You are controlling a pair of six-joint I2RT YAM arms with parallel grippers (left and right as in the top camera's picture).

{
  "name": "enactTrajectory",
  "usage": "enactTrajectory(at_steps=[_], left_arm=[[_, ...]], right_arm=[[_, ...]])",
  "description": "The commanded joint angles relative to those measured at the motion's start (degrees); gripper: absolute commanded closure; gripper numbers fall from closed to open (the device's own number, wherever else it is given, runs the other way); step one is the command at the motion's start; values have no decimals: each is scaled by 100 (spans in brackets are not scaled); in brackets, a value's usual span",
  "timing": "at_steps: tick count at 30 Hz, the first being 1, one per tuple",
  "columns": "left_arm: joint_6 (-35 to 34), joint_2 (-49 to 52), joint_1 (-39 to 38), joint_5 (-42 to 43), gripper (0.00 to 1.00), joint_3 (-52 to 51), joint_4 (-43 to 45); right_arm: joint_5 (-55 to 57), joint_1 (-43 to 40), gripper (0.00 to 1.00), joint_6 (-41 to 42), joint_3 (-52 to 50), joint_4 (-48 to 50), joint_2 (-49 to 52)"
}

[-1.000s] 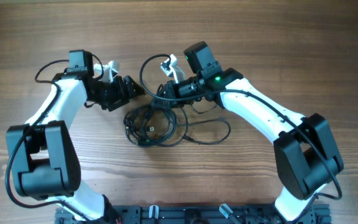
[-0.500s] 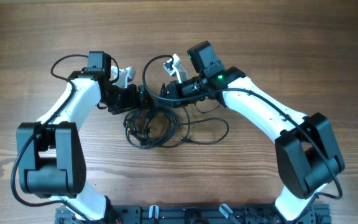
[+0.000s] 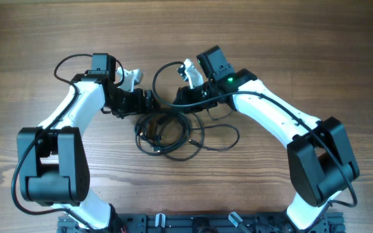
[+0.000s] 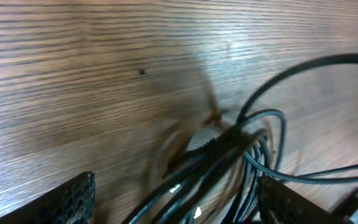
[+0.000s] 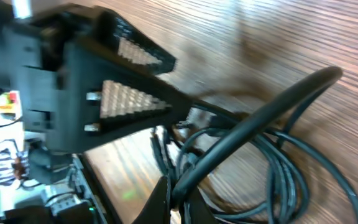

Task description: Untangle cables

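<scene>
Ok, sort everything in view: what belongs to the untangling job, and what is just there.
Job: cables, in one tangled pile; left tool, open around them; right tool, shut on a loop of them.
Just there: table; the arms' own wires; black rail at the near edge.

**Left arm** (image 3: 70, 110), **right arm** (image 3: 271, 123): smooth white shells on the long links, with blocky black joint housings (image 3: 47, 162) at each bend.
**Wires** (image 3: 62, 65): thin and black. One loops by the left wrist and one runs along the right arm's shell.
**Cameras** (image 3: 102, 65): a black box on each wrist, with a small white fitting (image 3: 129, 77) beside it.
**Light** (image 3: 227, 81): a single green dot on the right arm.
**Left gripper** (image 3: 149, 101): black. The fingers (image 4: 73, 199) are faced with studded pads, which look pale grey from the right wrist. Two screw heads (image 5: 91, 96) sit beside the pads.
</scene>
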Motion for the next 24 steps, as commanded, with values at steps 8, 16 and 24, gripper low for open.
enactTrajectory(at_steps=[8, 16, 24], left_arm=[[557, -129, -74, 293, 14, -28, -68], [332, -129, -857, -1012, 16, -28, 140], [-555, -127, -885, -1943, 34, -28, 328]], right_arm=[[208, -221, 96, -249, 17, -92, -63], [-916, -195, 96, -695, 17, -105, -63], [-931, -195, 96, -695, 17, -103, -63]])
